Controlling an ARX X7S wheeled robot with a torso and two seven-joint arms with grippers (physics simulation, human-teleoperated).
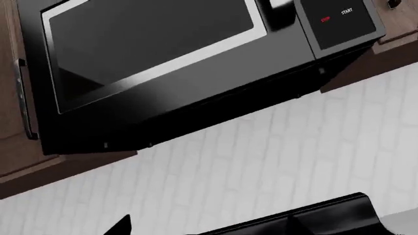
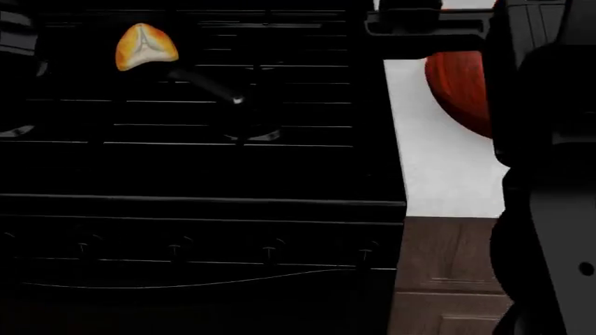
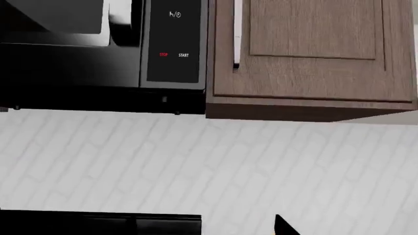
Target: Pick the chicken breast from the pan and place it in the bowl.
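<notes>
Reaching first means crossing the black stove (image 2: 200,174) toward the pan (image 2: 219,87), barely distinguishable; the reddish-brown bowl (image 2: 461,87) waits on the counter beside. The chicken breast (image 2: 144,47) lies in the pan. Both grippers' fingertips show, their jaws open.

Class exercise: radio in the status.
Grippers in sight, both open. Chicken breast in the pan on the stove. Bowl right, partly hidden by the arm.

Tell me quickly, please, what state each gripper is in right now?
Left gripper: open, fingertips in view at the bottom of its wrist picture.
Right gripper: likewise open.
</notes>
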